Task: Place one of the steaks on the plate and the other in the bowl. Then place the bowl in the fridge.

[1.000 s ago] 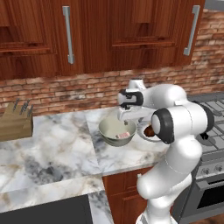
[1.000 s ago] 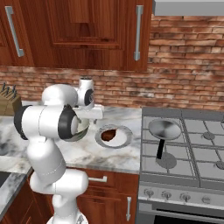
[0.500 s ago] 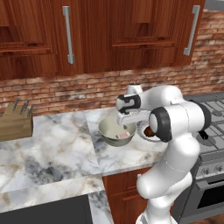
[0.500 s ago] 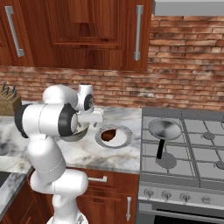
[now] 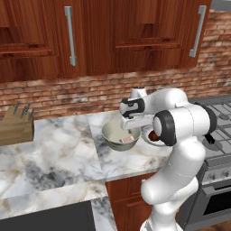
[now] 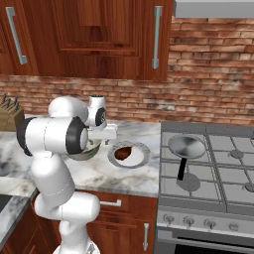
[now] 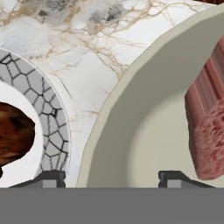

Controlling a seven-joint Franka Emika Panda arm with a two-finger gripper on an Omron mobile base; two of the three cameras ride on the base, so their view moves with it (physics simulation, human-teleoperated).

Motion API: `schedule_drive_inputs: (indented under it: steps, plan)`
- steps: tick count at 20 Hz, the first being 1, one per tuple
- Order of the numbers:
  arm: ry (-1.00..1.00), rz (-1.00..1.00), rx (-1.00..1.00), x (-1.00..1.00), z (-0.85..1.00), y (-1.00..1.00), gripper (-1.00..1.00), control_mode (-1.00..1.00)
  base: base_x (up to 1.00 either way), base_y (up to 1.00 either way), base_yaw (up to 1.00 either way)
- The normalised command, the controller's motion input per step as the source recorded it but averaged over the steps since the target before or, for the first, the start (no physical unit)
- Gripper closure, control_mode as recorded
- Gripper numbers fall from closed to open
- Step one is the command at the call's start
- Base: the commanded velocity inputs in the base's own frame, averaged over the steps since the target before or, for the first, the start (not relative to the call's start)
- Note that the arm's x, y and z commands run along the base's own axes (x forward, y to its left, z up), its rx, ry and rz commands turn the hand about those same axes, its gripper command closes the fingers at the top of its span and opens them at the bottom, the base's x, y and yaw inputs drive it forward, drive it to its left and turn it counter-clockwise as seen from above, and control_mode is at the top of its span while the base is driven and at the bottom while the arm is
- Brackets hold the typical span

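- straddling the bowl [image 7: 131, 131] rim at frame bottom, end effector [image 7: 111, 178] fingers set wide, one tip outside, one inside, gripping nothing yet.
- pink steak [image 7: 208, 127] inside bowl, right; brown steak [image 7: 15, 135] on plate [image 7: 50, 127], left.

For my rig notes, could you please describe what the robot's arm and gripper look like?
The arm is glossy white with rounded, bulbous links and dark grey-black joint caps. The gripper has two small dark grey finger tips with lighter faces. No cables are visible.
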Motion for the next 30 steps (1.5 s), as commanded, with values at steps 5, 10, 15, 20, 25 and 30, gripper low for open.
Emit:
schedule_drive_inputs:
  steps: [5, 10, 15, 20, 25, 30]
  plan:
    - [-0.02, 0.00, 0.00, 0.00, -0.03, 0.00, 1.00, -1.00, 0.00, 0.00, 0.00]
    - [0.00, -0.03, 0.00, -0.06, 0.00, -0.04, 1.00, -1.00, 0.00, 0.00, 0.00]
    - [-0.02, -0.50, 0.01, -0.27, 0.01, -0.02, 1.00, -1.00, 0.00, 0.00, 0.00]
    - [0.00, -0.65, 0.07, -0.35, 0.31, -0.08, 1.00, -1.00, 0.00, 0.00, 0.00]
    - [-0.01, -0.66, 0.22, -0.70, 0.42, -0.08, 1.00, -1.00, 0.00, 0.00, 0.00]
    - [-0.05, -0.64, 0.27, -0.86, 0.26, 0.00, 1.00, -1.00, 0.00, 0.00, 0.00]
